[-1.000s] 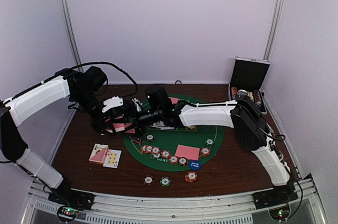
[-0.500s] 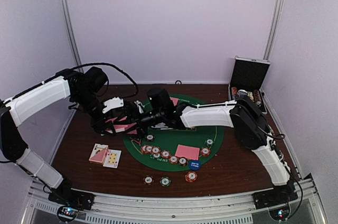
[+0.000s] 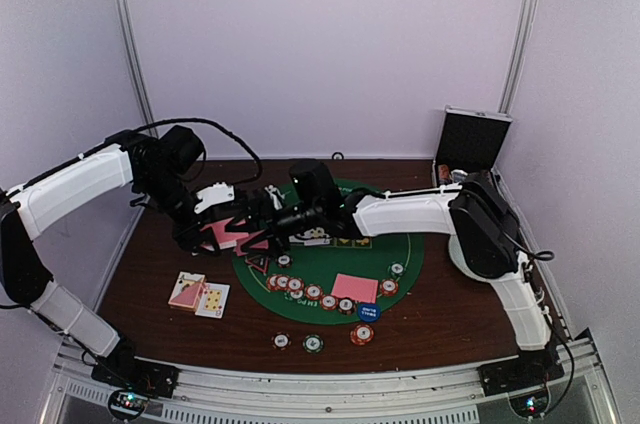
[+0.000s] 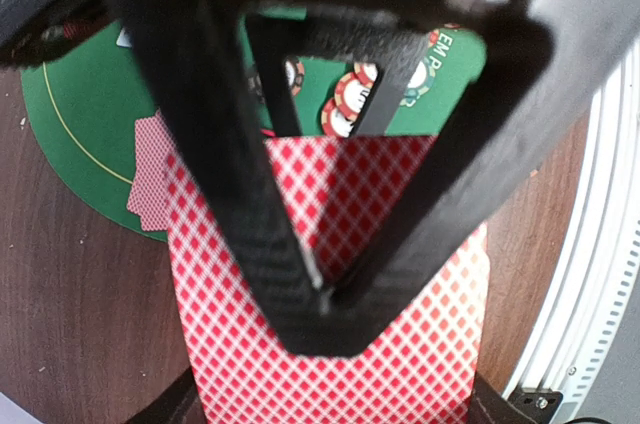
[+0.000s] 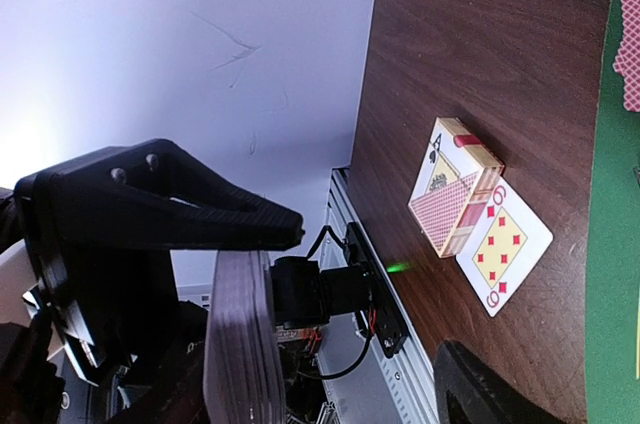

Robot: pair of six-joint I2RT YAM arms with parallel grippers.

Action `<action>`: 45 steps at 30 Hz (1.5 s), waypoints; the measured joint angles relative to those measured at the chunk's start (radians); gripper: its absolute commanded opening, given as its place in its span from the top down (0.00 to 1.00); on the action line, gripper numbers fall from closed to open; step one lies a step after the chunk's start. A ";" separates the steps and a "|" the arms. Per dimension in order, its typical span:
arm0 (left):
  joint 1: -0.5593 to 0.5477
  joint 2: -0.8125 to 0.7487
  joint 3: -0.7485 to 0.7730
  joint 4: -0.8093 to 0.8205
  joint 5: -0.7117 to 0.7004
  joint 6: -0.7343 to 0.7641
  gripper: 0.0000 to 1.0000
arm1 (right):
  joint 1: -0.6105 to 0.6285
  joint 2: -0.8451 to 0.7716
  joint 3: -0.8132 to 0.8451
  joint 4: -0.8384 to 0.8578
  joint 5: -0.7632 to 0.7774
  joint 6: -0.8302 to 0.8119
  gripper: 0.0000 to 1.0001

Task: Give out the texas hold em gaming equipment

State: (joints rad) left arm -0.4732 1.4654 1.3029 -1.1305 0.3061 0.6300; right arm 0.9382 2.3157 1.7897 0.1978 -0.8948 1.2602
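Red-backed deck (image 4: 240, 384) held aloft; striped chips (image 3: 313, 291), blue dealer disc (image 3: 368, 311) lie on felt (image 3: 330, 262)

Pale lilac walls (image 3: 320, 44) enclose a dark brown wooden table (image 3: 445, 319).

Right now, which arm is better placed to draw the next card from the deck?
Probably the right. The left gripper is shut on the deck, holding it above the table; the right gripper, jaws apart, is beside it.
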 measured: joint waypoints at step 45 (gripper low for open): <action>-0.002 -0.001 -0.018 0.011 -0.045 0.001 1.00 | -0.023 -0.130 -0.178 0.095 -0.022 0.093 1.00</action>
State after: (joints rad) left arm -0.4751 1.4643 1.2854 -1.1191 0.2615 0.6308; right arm 0.9157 2.1853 1.6115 0.2932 -0.9169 1.3533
